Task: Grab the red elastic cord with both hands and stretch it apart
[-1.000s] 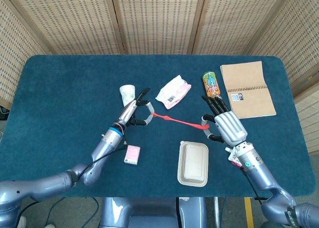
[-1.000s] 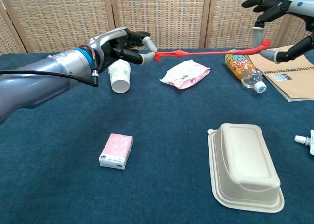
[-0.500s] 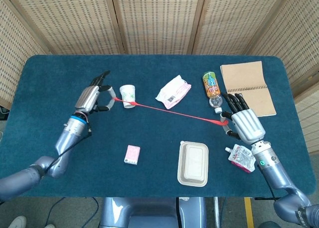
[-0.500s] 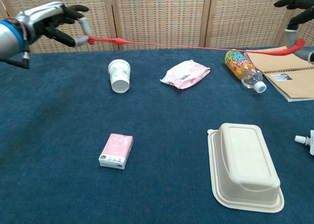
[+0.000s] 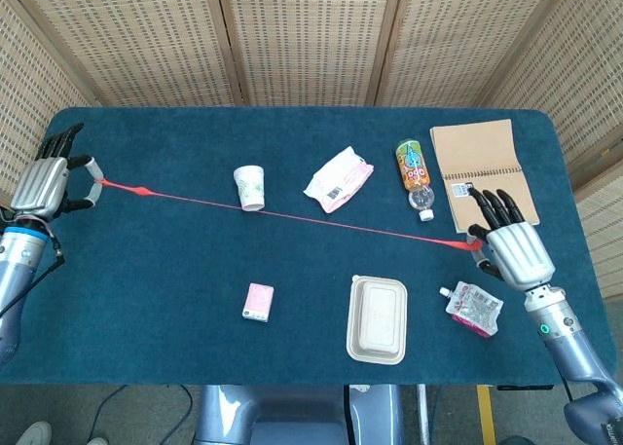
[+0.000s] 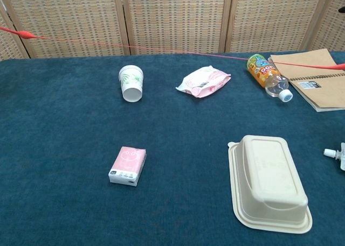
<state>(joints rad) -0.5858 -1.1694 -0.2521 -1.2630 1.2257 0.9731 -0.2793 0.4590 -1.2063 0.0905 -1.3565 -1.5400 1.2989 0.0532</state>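
Observation:
The red elastic cord (image 5: pixel 292 213) runs taut and thin across the whole table, from far left to right. In the chest view the same cord (image 6: pixel 161 48) crosses the frame above the table as a fine red line. My left hand (image 5: pixel 47 184) pinches the cord's left end at the table's left edge. My right hand (image 5: pixel 513 250) holds the right end near the notebook. Both hands lie outside the chest view.
Under the cord sit a tipped paper cup (image 5: pixel 249 186), a pink wipes pack (image 5: pixel 338 179) and a bottle (image 5: pixel 414 169). A spiral notebook (image 5: pixel 483 173) lies back right. Nearer the front are a lidded takeaway box (image 5: pixel 378 318), a small pink tissue pack (image 5: pixel 258 302) and a drink pouch (image 5: pixel 473 307).
Both hands have moved far apart, the left to the table's left edge and the right further right. The cord has stretched from short and thick to long and thin.

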